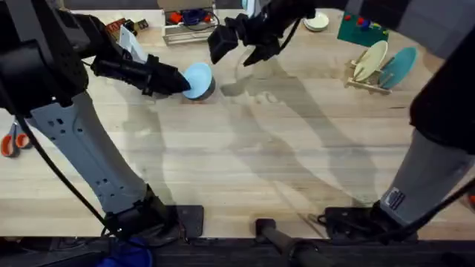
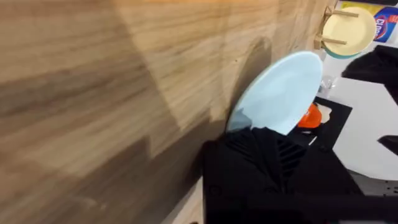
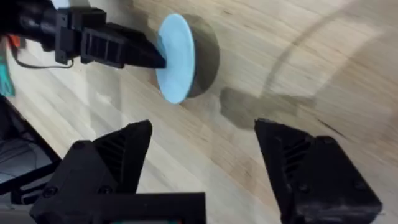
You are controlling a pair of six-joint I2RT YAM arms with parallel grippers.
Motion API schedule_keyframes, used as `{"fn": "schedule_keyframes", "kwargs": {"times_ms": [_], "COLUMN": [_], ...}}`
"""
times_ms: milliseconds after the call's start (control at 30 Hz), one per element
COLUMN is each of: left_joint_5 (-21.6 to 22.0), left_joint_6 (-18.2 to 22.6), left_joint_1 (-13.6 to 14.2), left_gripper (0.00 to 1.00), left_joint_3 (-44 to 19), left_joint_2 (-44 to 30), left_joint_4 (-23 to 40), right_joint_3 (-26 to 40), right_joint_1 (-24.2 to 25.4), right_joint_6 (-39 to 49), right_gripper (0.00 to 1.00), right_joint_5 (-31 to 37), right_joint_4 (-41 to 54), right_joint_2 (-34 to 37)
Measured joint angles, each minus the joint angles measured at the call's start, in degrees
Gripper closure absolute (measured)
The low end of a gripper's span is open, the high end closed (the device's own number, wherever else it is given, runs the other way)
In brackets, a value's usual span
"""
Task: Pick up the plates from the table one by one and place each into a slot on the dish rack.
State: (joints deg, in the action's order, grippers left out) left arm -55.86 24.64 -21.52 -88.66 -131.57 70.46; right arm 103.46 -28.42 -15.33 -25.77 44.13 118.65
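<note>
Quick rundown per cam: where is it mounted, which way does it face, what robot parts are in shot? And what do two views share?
Overhead: fixed above the arm bases, looking down and forward across the table; both arms, the dish rack.
Left wrist: on the left arm, looking past its left pincer, shut on the light blue plate.
Right wrist: on the right arm, looking down past the open right pincer at the tabletop.
Shared: all three views show the light blue plate; right wrist also shows the left pincer gripping it.
</note>
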Motion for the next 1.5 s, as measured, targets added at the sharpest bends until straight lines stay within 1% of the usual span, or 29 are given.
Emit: {"fn": "schedule_keyframes", "kwargs": {"times_ms": [400, 800, 967, 1167, 1367, 1500], "left_joint_5": [0.0, 0.0, 0.0, 0.0, 0.0, 0.0], "left_joint_6": [0.0, 0.0, 0.0, 0.0, 0.0, 0.0], "left_joint_1": [0.0, 0.0, 0.0, 0.01, 0.0, 0.01], "left_gripper": [0.959, 0.96, 0.96, 0.96, 0.96, 0.96], "left_joint_3": [0.0, 0.0, 0.0, 0.0, 0.0, 0.0], "left_joint_2": [0.0, 0.0, 0.0, 0.0, 0.0, 0.0], "left_joint_4": [0.0, 0.0, 0.0, 0.0, 0.0, 0.0], "right_joint_3": [0.0, 0.0, 0.0, 0.0, 0.0, 0.31], "right_joint_1": [-2.91, -5.33, -6.41, -7.0, -6.91, -6.72], "right_joint_6": [-4.71, -14.09, -16.46, -19.81, -23.84, -25.24], "right_gripper": [0.007, 0.007, 0.007, 0.007, 0.007, 0.007], "right_joint_5": [-1.33, -1.71, -1.71, -1.71, -2.15, -2.15], "right_joint_4": [-6.94, -14.45, -17.24, -18.51, -18.73, -18.91], "right_joint_2": [5.54, 9.77, 10.01, 10.12, 12.35, 12.35]}}
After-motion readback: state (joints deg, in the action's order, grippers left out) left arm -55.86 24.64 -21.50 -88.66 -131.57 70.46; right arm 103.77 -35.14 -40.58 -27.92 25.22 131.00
